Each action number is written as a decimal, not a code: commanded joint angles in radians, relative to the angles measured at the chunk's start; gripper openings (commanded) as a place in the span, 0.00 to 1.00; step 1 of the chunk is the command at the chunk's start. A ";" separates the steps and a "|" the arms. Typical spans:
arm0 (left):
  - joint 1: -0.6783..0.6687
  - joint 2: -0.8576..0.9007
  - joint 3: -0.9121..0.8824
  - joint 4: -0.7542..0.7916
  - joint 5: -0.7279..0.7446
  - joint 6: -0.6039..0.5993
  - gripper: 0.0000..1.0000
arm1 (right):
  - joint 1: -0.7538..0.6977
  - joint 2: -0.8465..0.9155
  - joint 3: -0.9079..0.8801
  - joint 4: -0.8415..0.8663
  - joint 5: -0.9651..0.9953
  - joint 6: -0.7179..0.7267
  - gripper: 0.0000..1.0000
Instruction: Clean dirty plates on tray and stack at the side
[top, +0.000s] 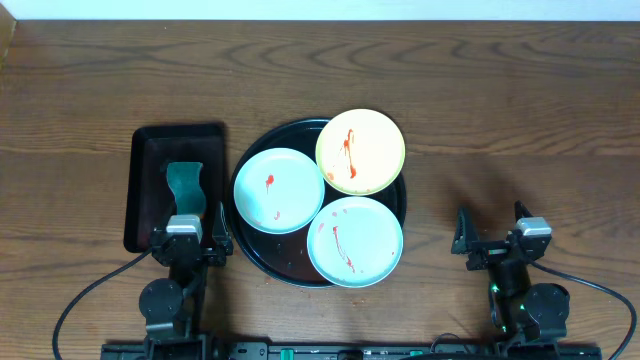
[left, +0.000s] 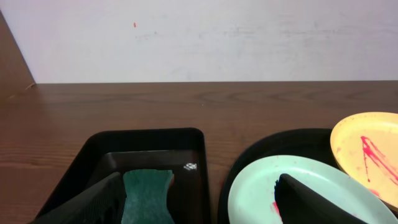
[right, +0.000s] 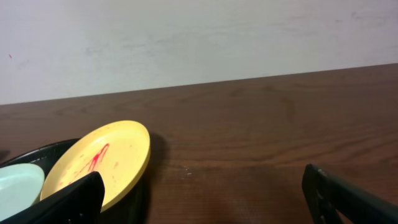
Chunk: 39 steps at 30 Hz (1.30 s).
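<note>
Red-streaked plates (top: 278, 190) are left unwiped on the tray (top: 285, 255) — the green sponge (top: 184, 185) should be grasped first, left tool (top: 190, 236) and right tool (top: 490, 236) both spread empty.

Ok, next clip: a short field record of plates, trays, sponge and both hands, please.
state: all three red-streaked, none stacked
yellow plate: round tray, far side
left mint plate: round tray, left
near mint plate: round tray, near side
sponge: in rectangular tray
left hand: open, empty, by rectangular tray
right hand: open, empty, right of round tray
</note>
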<state>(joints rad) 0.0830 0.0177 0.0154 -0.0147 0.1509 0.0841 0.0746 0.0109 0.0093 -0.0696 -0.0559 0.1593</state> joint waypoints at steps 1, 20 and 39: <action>-0.004 0.002 -0.011 -0.041 0.014 0.016 0.77 | 0.003 -0.004 -0.003 -0.001 0.003 0.000 0.99; -0.004 0.006 -0.011 -0.026 0.024 0.004 0.77 | 0.003 -0.004 -0.003 0.000 0.002 0.001 0.99; -0.004 0.476 0.598 -0.457 0.026 0.005 0.77 | 0.003 0.362 0.414 -0.247 -0.089 0.027 0.99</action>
<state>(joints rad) 0.0830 0.3985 0.4904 -0.4179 0.1596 0.0830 0.0746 0.2760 0.3096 -0.2825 -0.1272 0.1753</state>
